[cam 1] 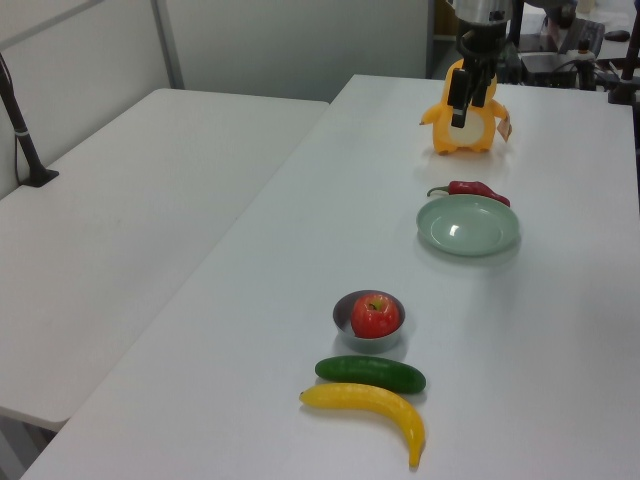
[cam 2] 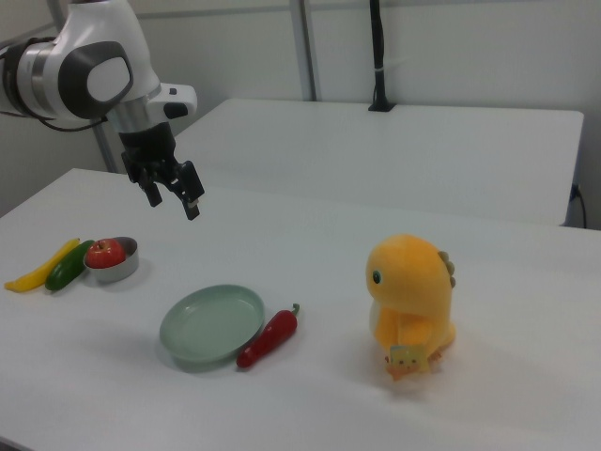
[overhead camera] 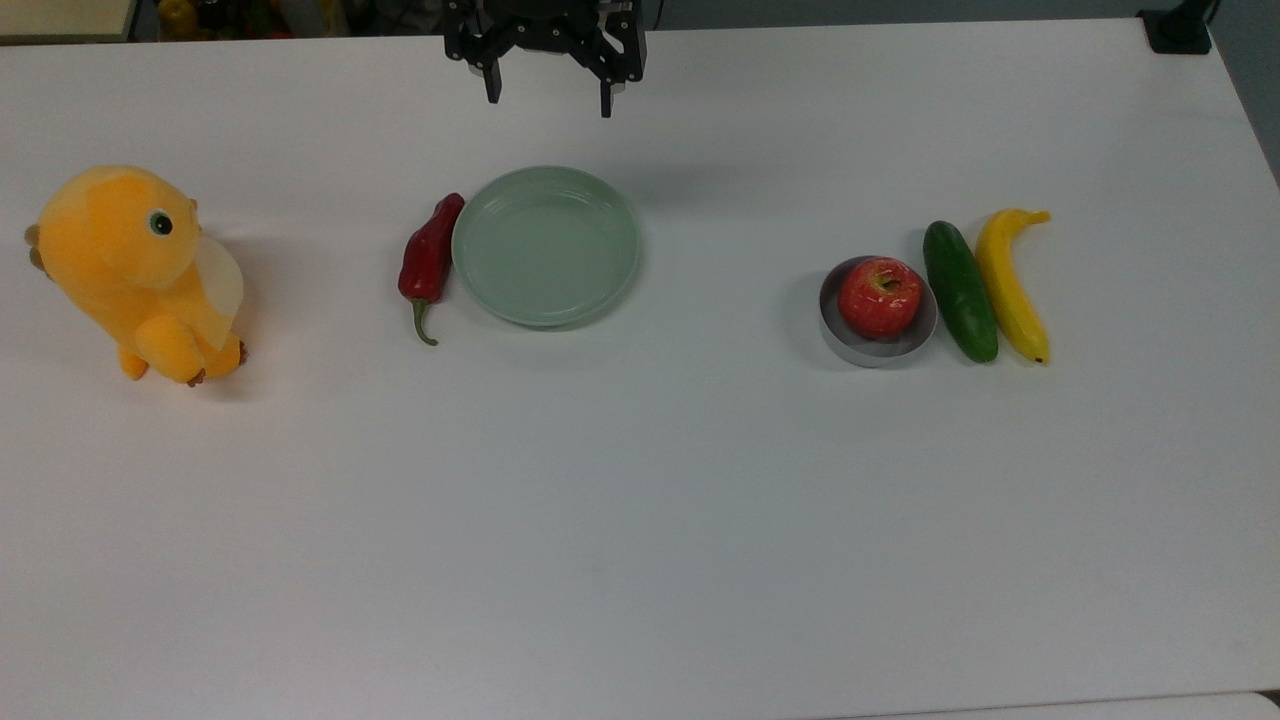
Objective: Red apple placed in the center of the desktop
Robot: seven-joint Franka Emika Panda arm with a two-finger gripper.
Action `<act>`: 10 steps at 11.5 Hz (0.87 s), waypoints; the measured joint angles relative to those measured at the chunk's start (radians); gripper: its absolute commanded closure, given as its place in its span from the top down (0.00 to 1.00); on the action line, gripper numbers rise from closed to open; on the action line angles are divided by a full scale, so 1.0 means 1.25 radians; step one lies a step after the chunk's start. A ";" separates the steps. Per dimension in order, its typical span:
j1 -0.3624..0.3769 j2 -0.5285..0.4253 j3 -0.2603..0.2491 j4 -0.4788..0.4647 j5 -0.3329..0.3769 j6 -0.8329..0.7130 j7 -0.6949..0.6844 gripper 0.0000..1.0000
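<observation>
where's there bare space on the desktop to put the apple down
Widest bare patch: the whole near half of the desktop below the row in the top view. Also free: between green plate and the small bowl holding the red apple. Crowded: bowl, cucumber, banana; chili against plate.

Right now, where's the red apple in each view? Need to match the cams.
Top view: the round glossy red apple sits right of centre, in a small grey metal bowl.
Left view: red apple, lower middle, in the same bowl.
Right view: red apple, far left, in the same bowl.
Shared landmark: the dark green cucumber lying just beside the bowl, with the yellow banana past it.
</observation>
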 measured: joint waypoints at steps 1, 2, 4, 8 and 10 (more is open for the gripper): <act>0.000 0.000 0.000 0.000 0.000 0.000 -0.002 1.00; 0.000 0.000 0.001 -0.001 -0.006 -0.005 -0.066 1.00; 0.000 0.000 0.001 -0.004 -0.007 -0.006 -0.127 1.00; 0.000 0.000 0.001 -0.006 -0.007 -0.006 -0.139 1.00; 0.002 0.003 0.001 -0.012 -0.007 -0.006 -0.141 1.00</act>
